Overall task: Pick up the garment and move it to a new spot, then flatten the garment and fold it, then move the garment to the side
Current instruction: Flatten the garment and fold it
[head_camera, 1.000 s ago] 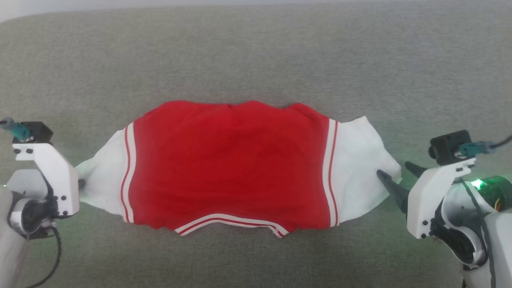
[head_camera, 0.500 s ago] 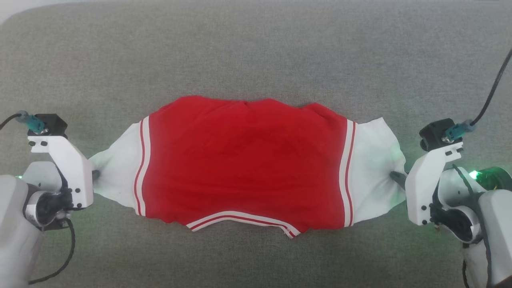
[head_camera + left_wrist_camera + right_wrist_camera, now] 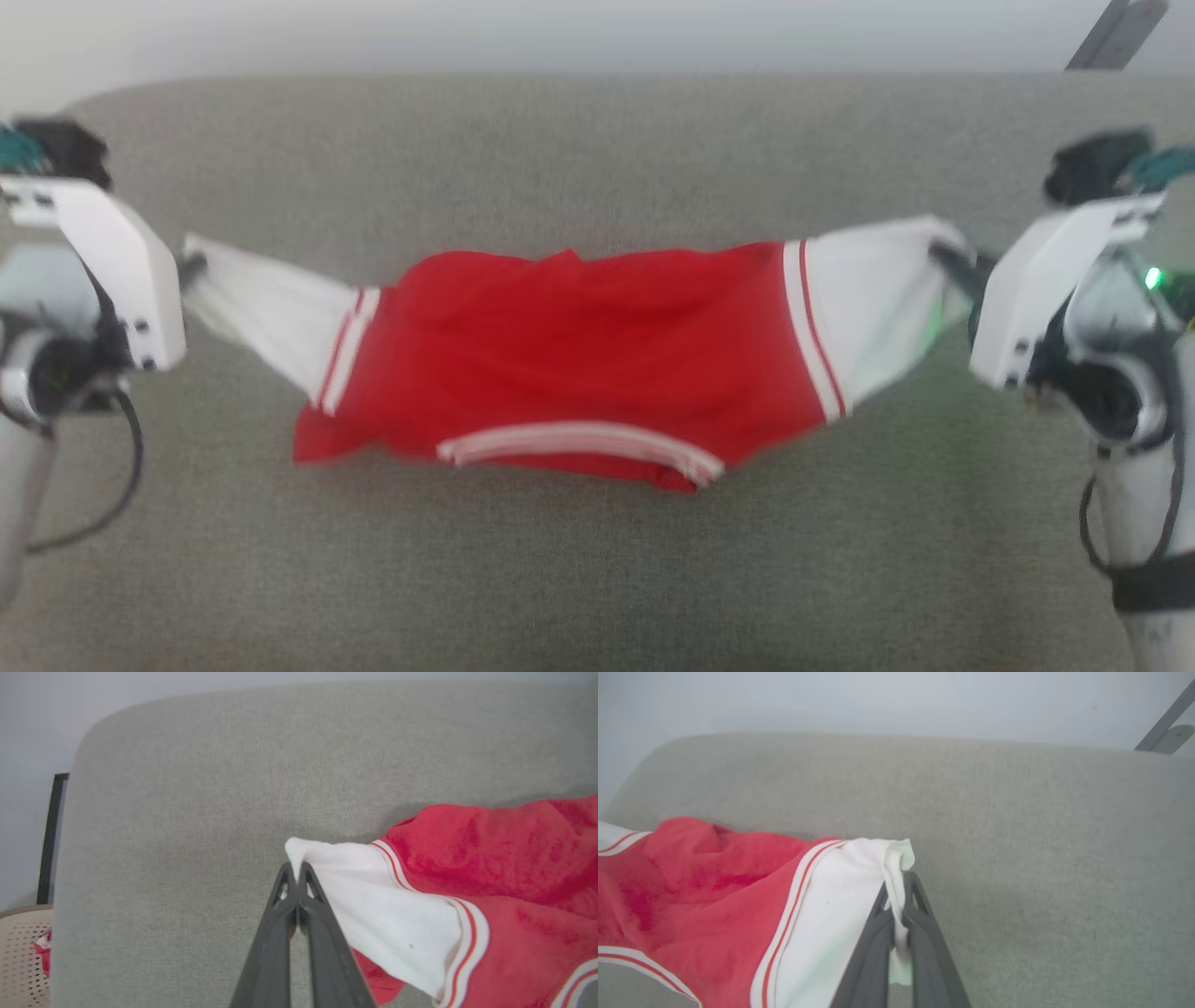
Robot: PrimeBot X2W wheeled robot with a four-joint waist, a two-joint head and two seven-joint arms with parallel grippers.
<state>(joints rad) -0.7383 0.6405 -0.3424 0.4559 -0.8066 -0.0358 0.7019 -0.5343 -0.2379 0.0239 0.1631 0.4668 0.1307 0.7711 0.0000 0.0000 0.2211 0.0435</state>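
Observation:
The garment (image 3: 579,355), a red shirt with white sleeves and striped trim, hangs stretched between my two grippers above the grey cushion (image 3: 597,579), its middle sagging down. My left gripper (image 3: 191,269) is shut on the tip of the left white sleeve (image 3: 373,905); in the left wrist view the gripper (image 3: 295,870) pinches white cloth. My right gripper (image 3: 943,252) is shut on the edge of the right white sleeve (image 3: 831,914); in the right wrist view the gripper (image 3: 896,884) holds cloth between its fingers.
The grey cushion's far edge (image 3: 597,89) meets a pale wall. A grey metal bar (image 3: 1116,33) stands at the far right. In the left wrist view a beige perforated basket (image 3: 21,956) with something red in it sits beyond the cushion's end.
My right gripper closed on the right sleeve. Both grippers then rose and lifted the sleeves, so the shirt left its flat lie and now sags between them. The head camera tilted up.

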